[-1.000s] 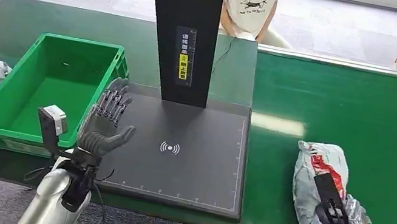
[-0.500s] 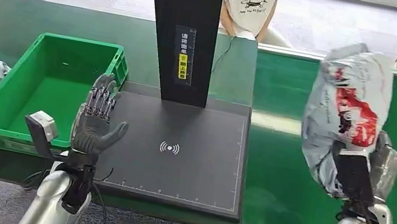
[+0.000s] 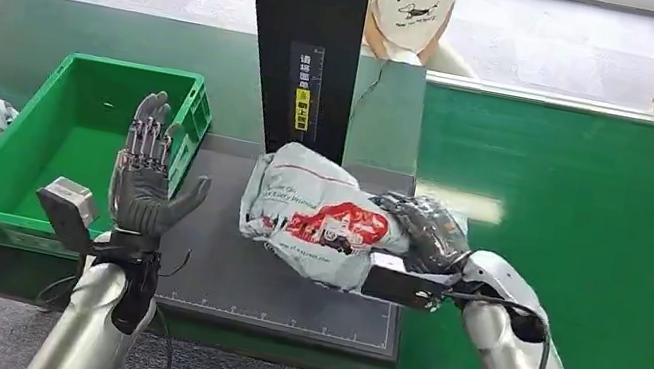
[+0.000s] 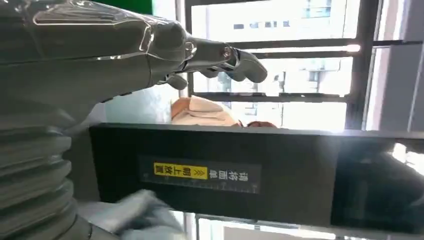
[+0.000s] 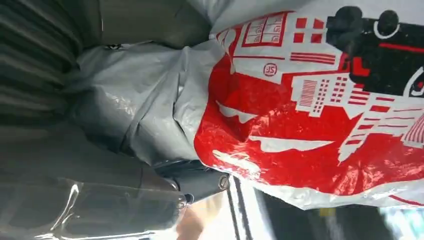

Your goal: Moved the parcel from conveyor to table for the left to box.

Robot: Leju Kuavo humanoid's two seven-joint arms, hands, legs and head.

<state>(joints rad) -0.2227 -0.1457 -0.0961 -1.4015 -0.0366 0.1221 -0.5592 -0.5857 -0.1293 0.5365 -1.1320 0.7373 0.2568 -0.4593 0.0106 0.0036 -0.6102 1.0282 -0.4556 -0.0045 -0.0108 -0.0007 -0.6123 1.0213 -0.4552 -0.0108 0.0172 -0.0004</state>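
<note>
Grey parcel [image 3: 317, 215], one, gripped by right robot hand [image 3: 426, 233]; left robot hand [image 3: 145, 183] spread, empty.

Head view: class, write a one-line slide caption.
Right hand holds grey-and-red parcel over the black pad; left hand open.

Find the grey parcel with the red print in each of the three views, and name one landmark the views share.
Head view: parcel at centre, held by the right hand over the black mat.
Left wrist view: grey blur at the lower edge, probably the parcel.
Right wrist view: parcel fills most of the picture.
Shared landmark: black post with yellow label.
</note>
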